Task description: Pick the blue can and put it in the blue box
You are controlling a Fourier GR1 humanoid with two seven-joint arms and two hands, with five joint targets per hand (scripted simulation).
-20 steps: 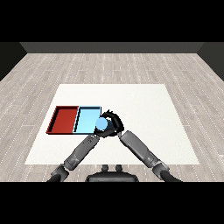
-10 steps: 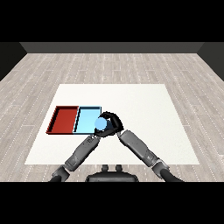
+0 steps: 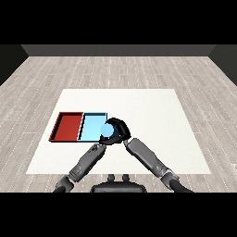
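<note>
From the head view, a white table (image 3: 152, 120) stood on a pale plank floor (image 3: 115, 69). Two trays lay side by side on the table's left part, touching: the red tray (image 3: 67, 126) on the outside and the light blue tray (image 3: 92, 126) next to it, nearer the middle.

The right hand (image 3: 118, 130) reached in from the lower right on its grey forearm, and its black fingers curled round the blue can (image 3: 107, 131). The can was held at the right edge of the light blue tray, over the near right corner. Whether it touched the tray I could not tell.

The left forearm came up from the lower left and ended just below the can. The left hand (image 3: 102, 140) was mostly hidden behind the right hand and the can, so I could not tell how it was set. Both arms met close together at that corner of the blue tray.
</note>
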